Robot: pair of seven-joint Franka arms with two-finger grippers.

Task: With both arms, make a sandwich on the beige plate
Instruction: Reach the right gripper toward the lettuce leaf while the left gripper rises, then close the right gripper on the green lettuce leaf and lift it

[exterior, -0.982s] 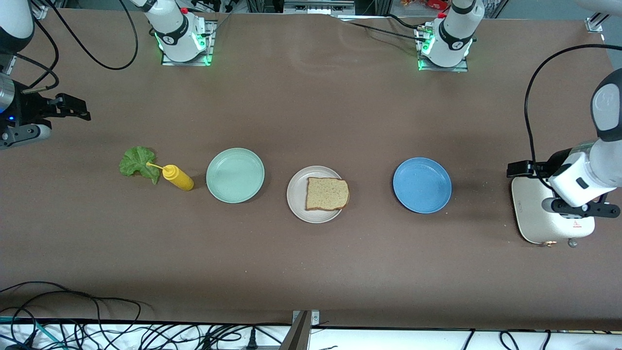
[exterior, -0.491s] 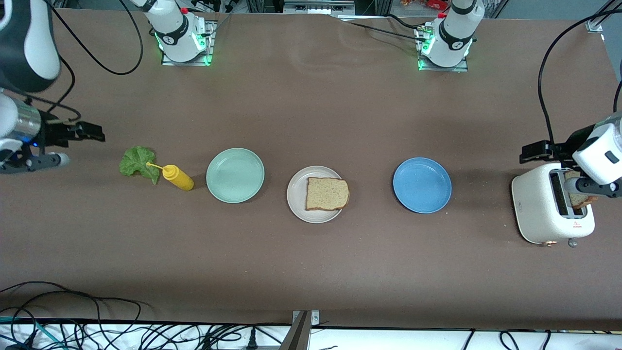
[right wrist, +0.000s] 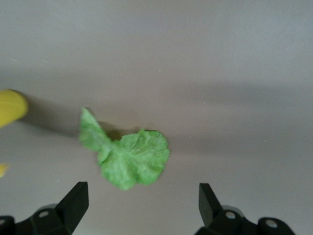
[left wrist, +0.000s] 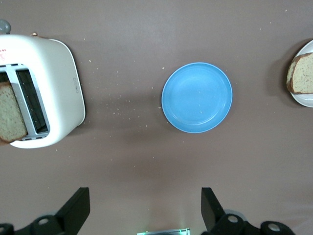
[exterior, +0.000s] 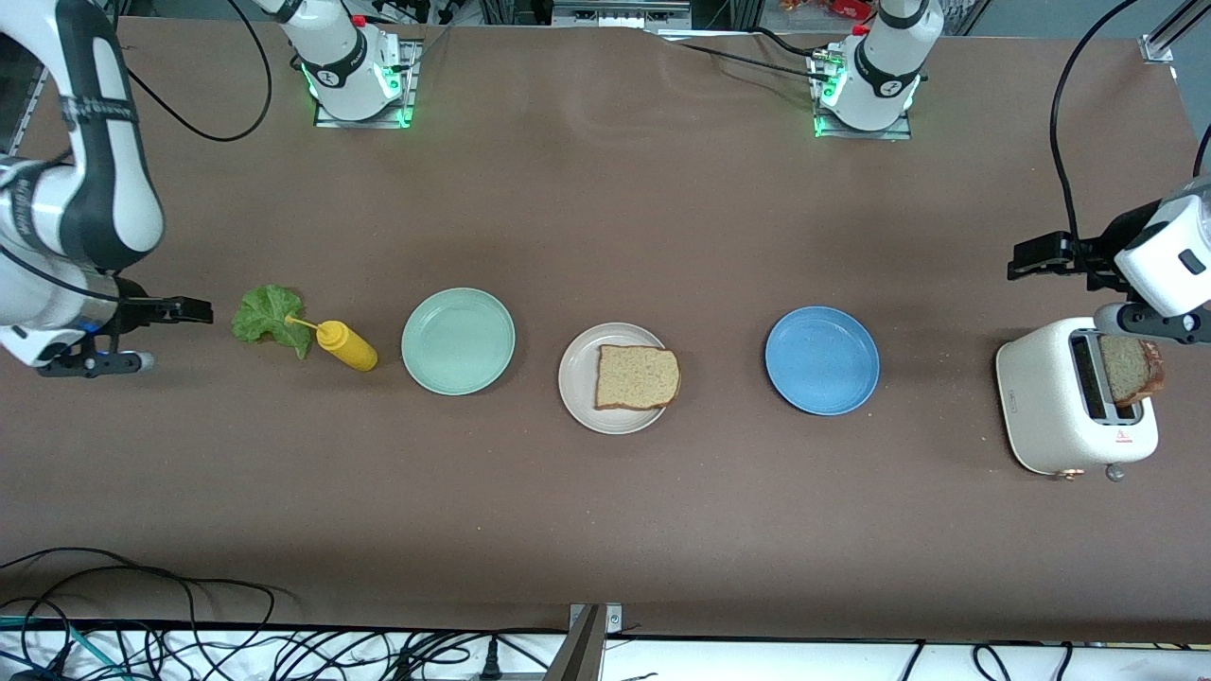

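Note:
One brown bread slice (exterior: 637, 376) lies on the beige plate (exterior: 579, 378) at mid-table; both show at the edge of the left wrist view, bread (left wrist: 301, 73) on plate (left wrist: 307, 99). A second bread slice (exterior: 1129, 369) stands in the white toaster's (exterior: 1041, 407) slot, seen also as bread slice (left wrist: 11, 117). The green lettuce leaf (exterior: 269, 316) lies flat near the right arm's end. My right gripper (exterior: 197, 310) hangs open just beside the lettuce (right wrist: 131, 157), nothing between its jaws. My left gripper (exterior: 1026, 257) is open and empty over the table beside the toaster (left wrist: 56, 88).
A yellow squeeze bottle (exterior: 346, 346) stands near the lettuce, its body (right wrist: 10, 107) at the right wrist view's edge. A mint-green plate (exterior: 458, 340) and a blue plate (exterior: 821, 359) flank the beige one. The blue plate (left wrist: 197, 97) holds nothing. Cables run along the table's near edge.
The right arm swung down and in, bringing its gripper up beside the lettuce. The left arm lifted off the toaster top, uncovering the bread slice in the slot.

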